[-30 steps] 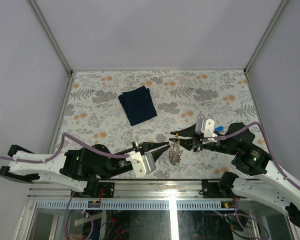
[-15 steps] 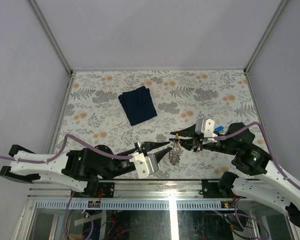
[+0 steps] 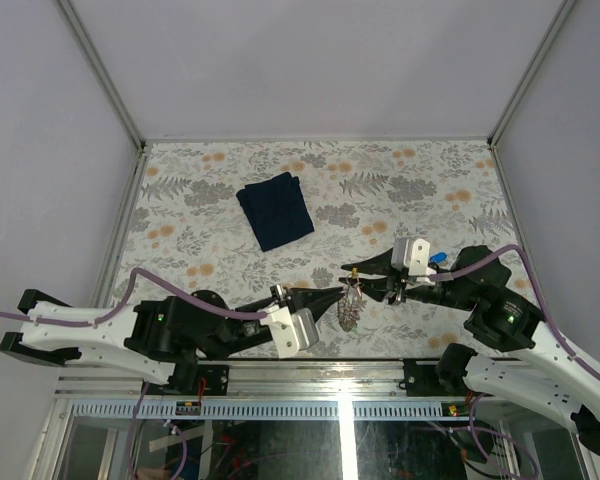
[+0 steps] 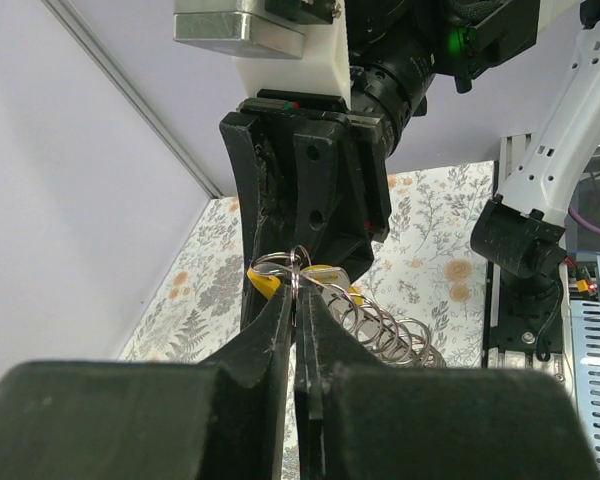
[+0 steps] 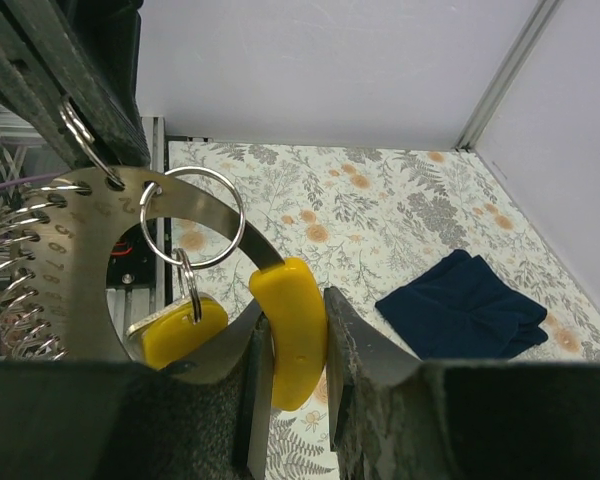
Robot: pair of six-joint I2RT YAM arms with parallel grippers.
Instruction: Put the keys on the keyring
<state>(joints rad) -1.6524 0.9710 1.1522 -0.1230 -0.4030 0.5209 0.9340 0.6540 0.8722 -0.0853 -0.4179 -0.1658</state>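
Right wrist: right jaws pinch yellow key (image 5: 292,330); left jaws pressed on keyring (image 5: 83,138); metal plate (image 5: 80,290) bears unreadable stamped digits.

The navy cloth (image 3: 276,211) lies flat on the far half of the desk (image 3: 430,190). The flowered surface to its left, to its right and beyond it as far as the walls is open for a pass. Nearer than the cloth and to its right, the way is shut. There the left tool (image 3: 336,296), pinched on a small ring (image 4: 285,264), meets the right tool (image 3: 360,280), clamped on a yellow key tag (image 5: 292,330). A bunch of rings (image 3: 350,308) hangs between them. The left arm (image 3: 180,325) and right arm (image 3: 490,310) block the strip nearest the cloth's near side.
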